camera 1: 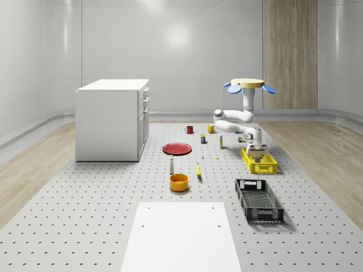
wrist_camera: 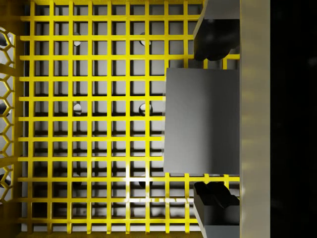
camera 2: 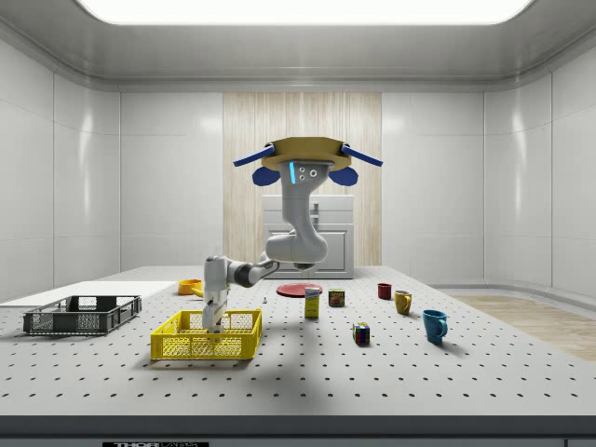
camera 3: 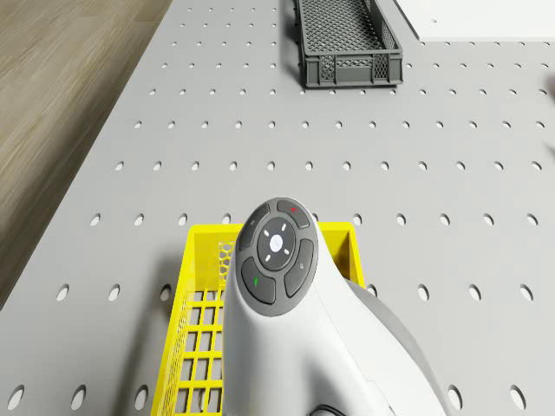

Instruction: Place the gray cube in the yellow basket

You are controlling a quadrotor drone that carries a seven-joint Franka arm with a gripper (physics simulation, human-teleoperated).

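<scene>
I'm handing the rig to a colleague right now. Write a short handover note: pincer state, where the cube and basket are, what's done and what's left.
Pincer: lowered inside the yellow basket, fingers on two opposite sides of the gray cube; whether they are gripping it cannot be told.
Drone: hovering above the table, off to the side view's right of the basket, arm bent down into it.
Gray cube: inside the basket's walls, above its mesh floor; whether it rests on the floor cannot be told.
Done: cube carried into the basket.
Left: confirm the cube is released, then lift the arm out.
</scene>
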